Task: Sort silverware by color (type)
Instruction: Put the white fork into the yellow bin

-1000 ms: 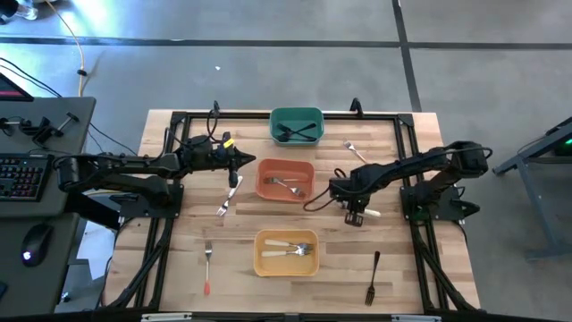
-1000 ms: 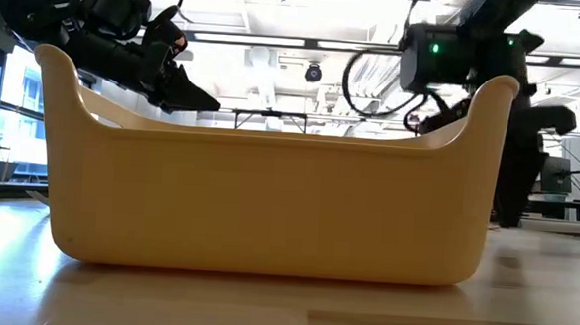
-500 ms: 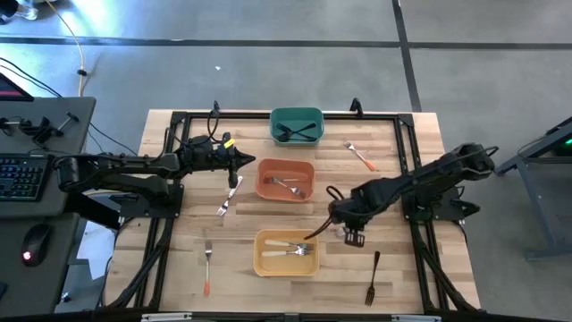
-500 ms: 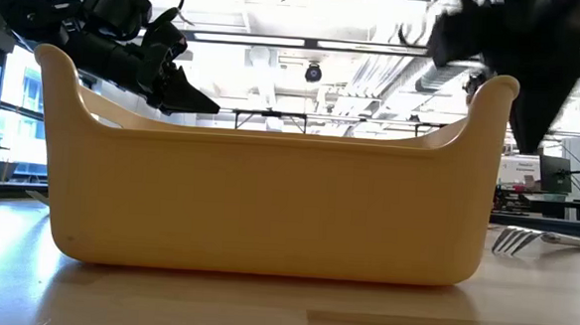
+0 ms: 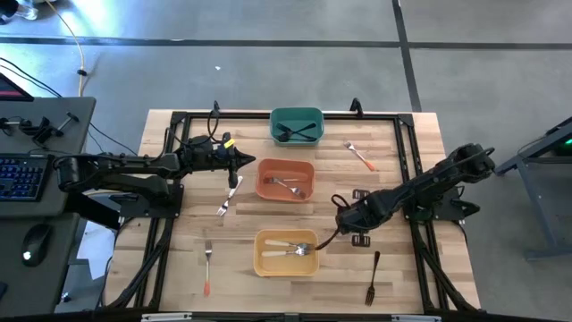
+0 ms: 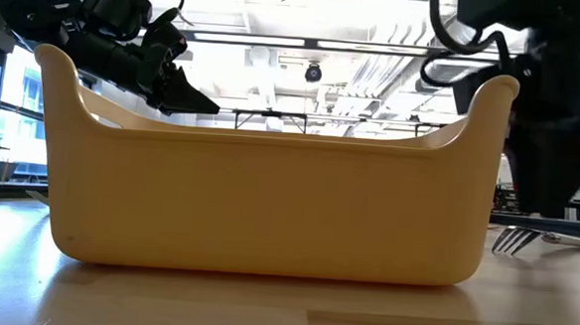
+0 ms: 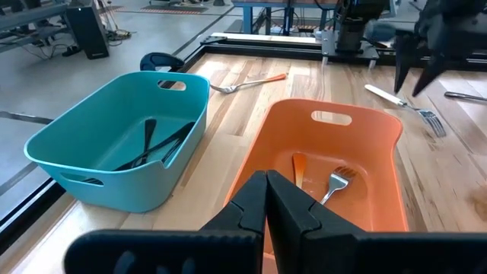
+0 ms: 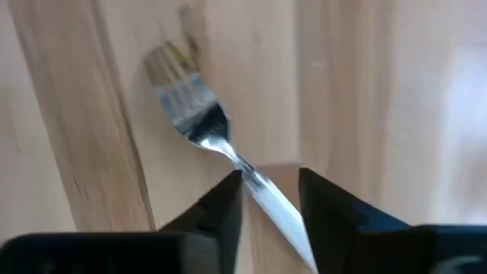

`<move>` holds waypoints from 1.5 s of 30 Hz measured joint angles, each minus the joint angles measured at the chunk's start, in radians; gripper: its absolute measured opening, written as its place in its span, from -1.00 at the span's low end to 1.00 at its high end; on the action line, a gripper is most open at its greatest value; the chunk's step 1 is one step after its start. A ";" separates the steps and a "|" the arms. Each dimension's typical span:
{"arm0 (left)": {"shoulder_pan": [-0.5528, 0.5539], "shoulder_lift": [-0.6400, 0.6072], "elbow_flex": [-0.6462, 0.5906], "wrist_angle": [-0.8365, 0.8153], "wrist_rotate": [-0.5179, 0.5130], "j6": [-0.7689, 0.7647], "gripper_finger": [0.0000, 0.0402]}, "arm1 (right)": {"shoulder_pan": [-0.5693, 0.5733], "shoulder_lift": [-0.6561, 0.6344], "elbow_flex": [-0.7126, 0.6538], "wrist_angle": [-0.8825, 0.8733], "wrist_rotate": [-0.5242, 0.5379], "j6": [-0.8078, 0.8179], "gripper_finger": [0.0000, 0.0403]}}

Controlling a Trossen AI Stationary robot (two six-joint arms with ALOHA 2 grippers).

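Note:
A white-handled fork with a silver head (image 8: pixel 199 125) lies on the table just right of the yellow bin (image 5: pixel 268 266), its tines (image 6: pixel 513 239) resting on the wood. My right gripper (image 8: pixel 270 194) (image 5: pixel 350 231) hovers low over it, open. One finger stands on either side of the fork's neck. My left gripper (image 5: pixel 241 162) (image 7: pixel 266 205) is shut on nothing, held still above the table left of the orange bin (image 5: pixel 308 166). The yellow bin holds white-handled forks (image 5: pixel 290 249).
The green bin (image 5: pixel 277 116) at the far edge holds dark utensils; the orange bin holds forks. Loose on the table lie an orange-handled fork (image 5: pixel 359 155), a white-handled fork (image 5: pixel 230 195), another orange-handled fork (image 5: pixel 207 268) and a dark fork (image 5: pixel 373 279).
My right gripper has carried the white-handled fork toward the table's near edge and down, ending beside the yellow bin's right end. The fork, lifted clear a second ago, now lies on the table there.

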 joint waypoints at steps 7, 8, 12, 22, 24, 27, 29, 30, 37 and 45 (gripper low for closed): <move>0.000 0.000 0.000 0.000 0.000 0.000 -1.00 | -0.002 0.000 -0.081 0.190 -0.029 -0.056 -0.24; 0.000 0.000 0.000 0.000 0.000 0.000 -1.00 | -0.002 0.000 -0.088 0.211 -0.029 -0.057 -0.23; 0.000 0.000 0.000 0.000 0.000 0.000 -1.00 | -0.002 -0.003 -0.112 0.258 -0.039 -0.063 -0.23; 0.000 0.000 0.000 -0.001 0.000 0.001 -1.00 | -0.005 0.001 -0.116 0.298 -0.070 -0.010 -0.20; 0.000 0.000 0.000 -0.001 0.000 0.001 -1.00 | -0.004 0.002 -0.105 0.279 -0.074 0.008 -0.17; 0.000 0.000 0.000 -0.004 0.000 0.002 -1.00 | -0.003 0.002 -0.090 0.277 -0.071 0.009 -0.11; 0.000 0.000 0.000 -0.007 0.000 0.002 -1.00 | -0.002 0.002 -0.079 0.276 -0.065 0.009 -0.06; 0.000 0.000 0.000 -0.008 0.000 0.002 -1.00 | -0.002 0.002 -0.078 0.276 -0.065 0.009 -0.05; 0.000 0.000 0.000 -0.013 0.000 0.002 -1.00 | -0.010 0.006 -0.103 0.382 -0.064 0.053 0.01; -0.001 0.000 0.000 -0.016 0.000 0.002 -1.00 | -0.015 0.006 -0.120 0.488 -0.097 0.119 0.01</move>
